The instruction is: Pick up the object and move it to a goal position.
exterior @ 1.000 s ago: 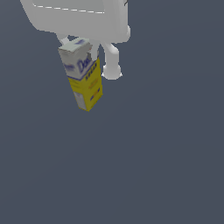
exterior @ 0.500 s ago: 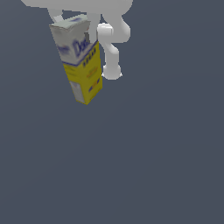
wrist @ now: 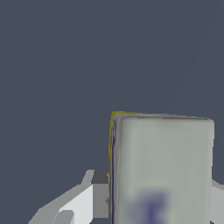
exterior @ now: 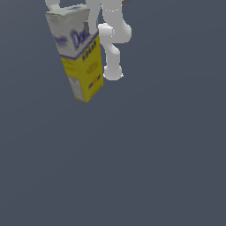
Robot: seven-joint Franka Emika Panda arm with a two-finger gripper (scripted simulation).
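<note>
The object [exterior: 78, 54] is a tall carton, white-grey with blue lettering above and yellow below. It hangs tilted in the air near the top of the exterior view, well above the grey floor. My gripper [exterior: 73, 9] is shut on its upper part, and most of the hand is cut off by the frame's top edge. In the wrist view the carton's pale top [wrist: 162, 166] fills the space between my fingers [wrist: 94, 197], which press on its two sides.
The white arm links [exterior: 113, 44] hang just to the exterior view's right of the carton. A plain dark grey floor [exterior: 132, 167] lies below. No goal marker shows.
Over the last second the carton and gripper have risen in the exterior view and look larger. More of the hand has left the frame, and the grip is unchanged.
</note>
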